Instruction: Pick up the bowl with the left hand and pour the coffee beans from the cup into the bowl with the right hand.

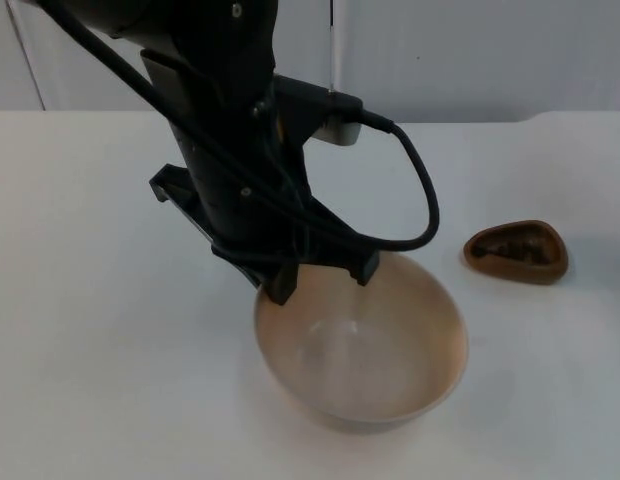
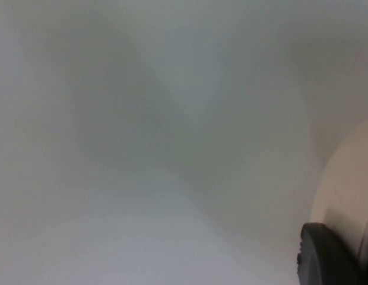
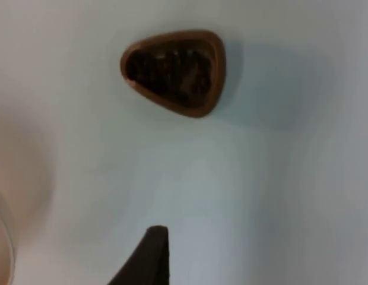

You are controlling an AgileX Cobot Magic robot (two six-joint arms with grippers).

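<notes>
beige bowl [image 1: 390, 350], brown cup [image 1: 517, 251], white table [image 1: 90, 300]

Lab bench, bare white table top [image 1: 80, 300], grey partition wall [image 1: 490, 50]

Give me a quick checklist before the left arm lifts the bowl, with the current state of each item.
1. Left end effector at the bowl rim: ok, it straddles the far rim in the top view.
2. Grip closed on the rim: cannot tell.
3. Bowl upright on the table: not ok, it is tilted.
4. Bowl ready to receive beans: ok, nothing lies inside it.
5. Cup with coffee beans upright and apart from the bowl: ok.
6. Right end effector on the cup: not ok, it hangs above the table short of the cup.
</notes>
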